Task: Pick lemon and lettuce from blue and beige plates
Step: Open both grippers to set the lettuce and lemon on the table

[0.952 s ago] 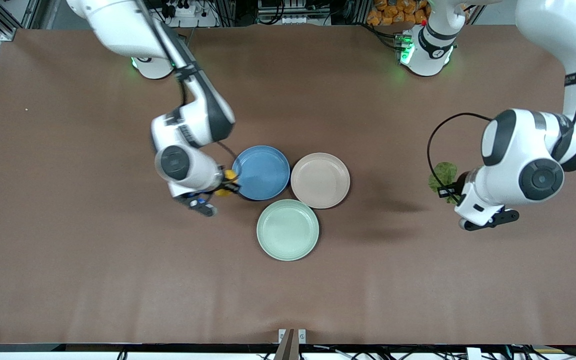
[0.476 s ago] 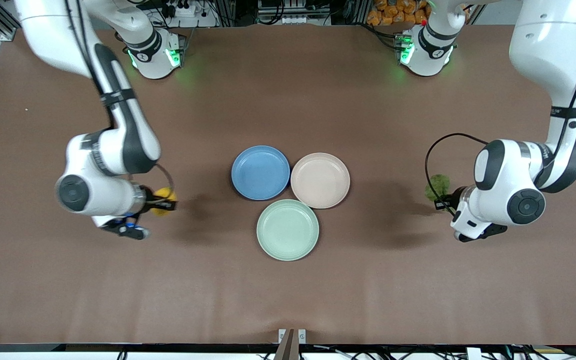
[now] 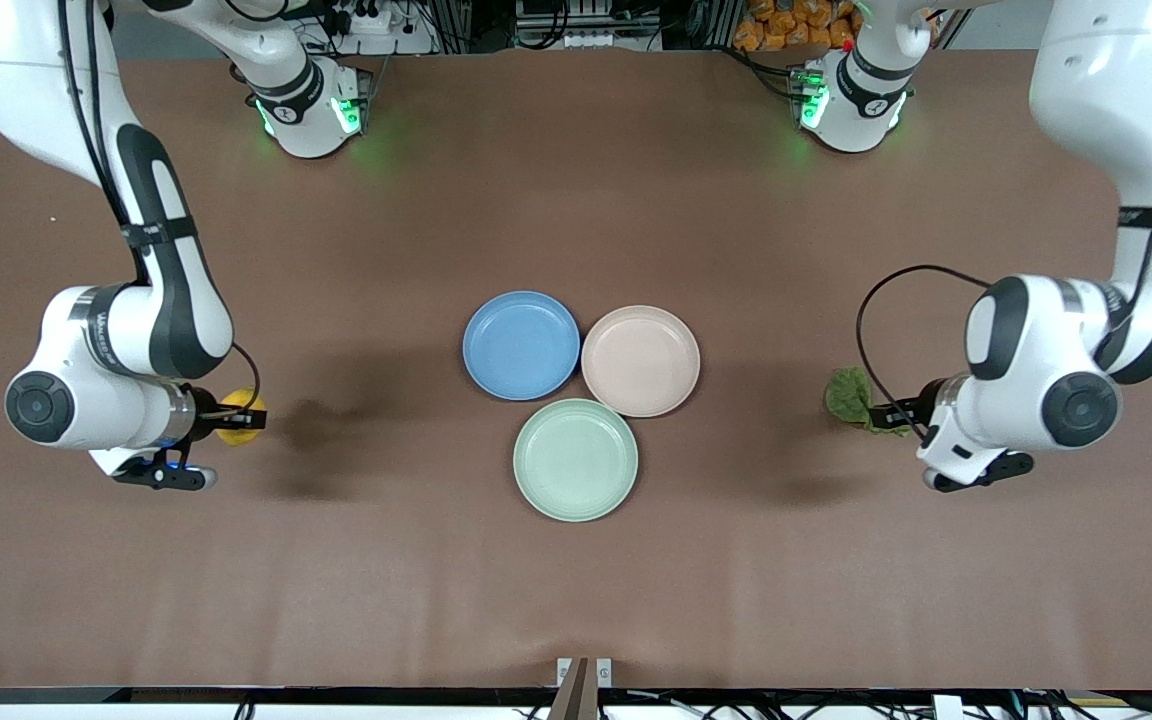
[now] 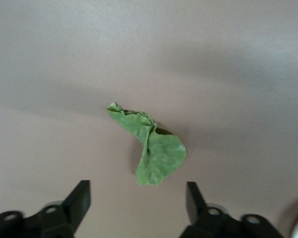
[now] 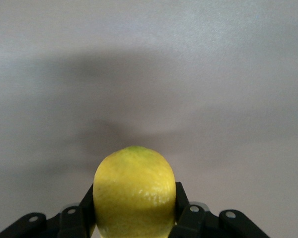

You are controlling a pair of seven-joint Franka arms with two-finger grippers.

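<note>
My right gripper (image 3: 234,421) is shut on the yellow lemon (image 3: 240,420), low over the bare table at the right arm's end; the right wrist view shows the lemon (image 5: 134,191) clamped between both fingers (image 5: 183,201). My left gripper (image 3: 893,416) is open and empty at the left arm's end. The green lettuce leaf (image 3: 848,396) lies crumpled on the table just off its fingertips; in the left wrist view the leaf (image 4: 154,148) lies apart from the open gripper (image 4: 136,194). The blue plate (image 3: 521,345) and beige plate (image 3: 640,360) sit empty mid-table.
An empty mint green plate (image 3: 575,459) touches the other two plates, nearer the front camera. The brown table (image 3: 576,580) stretches bare around the plates. The arm bases (image 3: 311,110) stand along the top of the front view.
My right arm carried the lemon from beside the blue plate out to the right arm's end of the table. My left gripper opened and the lettuce now lies on the table.
</note>
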